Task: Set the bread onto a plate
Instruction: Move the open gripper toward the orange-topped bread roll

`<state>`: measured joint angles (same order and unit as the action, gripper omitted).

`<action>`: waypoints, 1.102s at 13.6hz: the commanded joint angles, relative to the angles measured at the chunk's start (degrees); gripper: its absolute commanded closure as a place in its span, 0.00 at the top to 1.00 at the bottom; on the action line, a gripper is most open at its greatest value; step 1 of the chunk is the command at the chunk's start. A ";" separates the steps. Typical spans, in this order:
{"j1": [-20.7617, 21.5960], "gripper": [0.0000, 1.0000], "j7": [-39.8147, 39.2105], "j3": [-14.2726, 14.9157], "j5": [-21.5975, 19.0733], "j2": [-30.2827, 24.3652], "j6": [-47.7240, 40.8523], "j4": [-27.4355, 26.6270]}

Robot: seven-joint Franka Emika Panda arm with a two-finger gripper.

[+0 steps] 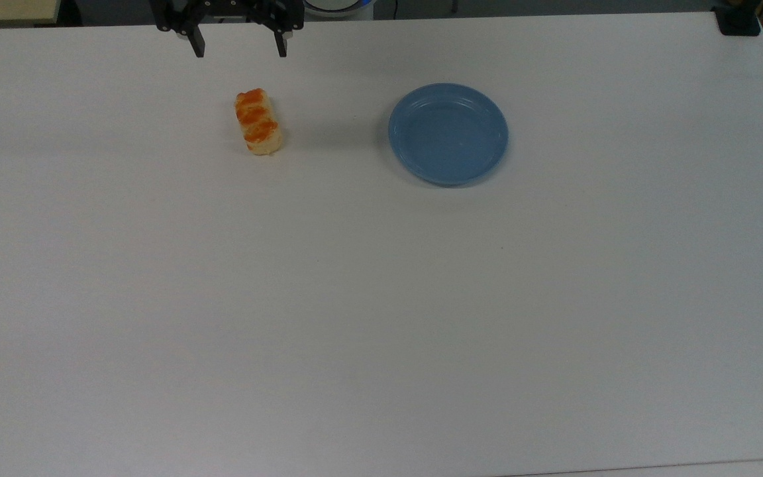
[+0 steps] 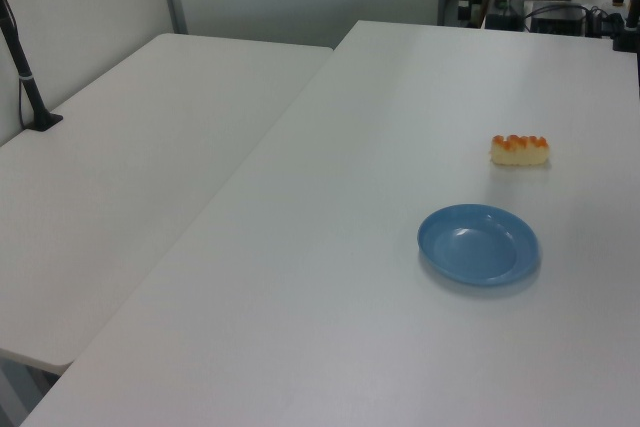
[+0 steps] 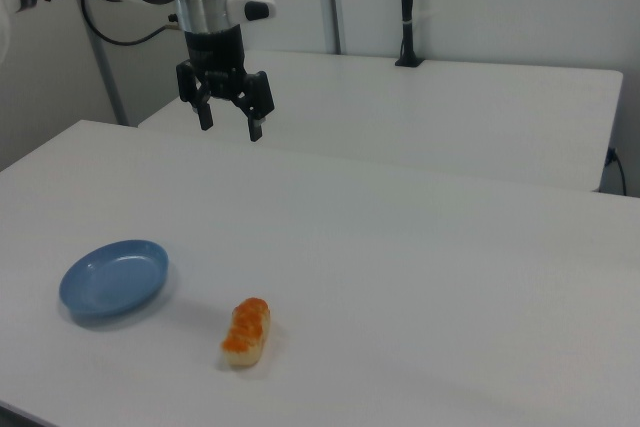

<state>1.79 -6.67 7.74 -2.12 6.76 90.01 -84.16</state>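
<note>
overhead view; two opposite side views, shared table point(image 1: 381, 331)
</note>
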 commanded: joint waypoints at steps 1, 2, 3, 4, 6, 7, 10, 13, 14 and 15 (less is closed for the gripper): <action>0.93 1.00 -1.31 0.69 -0.43 -1.57 -4.88 -0.04; 0.93 1.00 -1.33 0.69 -0.43 -1.58 -4.93 -0.04; 0.67 1.00 -1.25 0.69 -0.78 -1.58 -4.93 -0.04; 0.58 1.00 -1.16 0.96 -1.30 -1.58 -4.93 -0.04; -0.03 1.00 -1.33 0.96 -2.01 -1.66 -4.93 -0.04; -0.04 1.00 -1.77 0.96 -1.92 -1.75 -4.93 -0.04; -0.04 1.00 -2.03 0.69 -1.31 -1.84 -4.93 -0.12; -0.04 1.00 -2.12 0.69 -1.31 -1.84 -4.85 -0.04; 0.14 1.00 -1.78 0.69 -1.31 -1.84 -4.85 -0.12; 0.40 1.00 -1.68 0.43 -1.22 -1.93 -4.93 -0.56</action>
<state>1.63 -7.45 7.98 -2.42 5.72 86.24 -84.15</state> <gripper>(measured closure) 0.000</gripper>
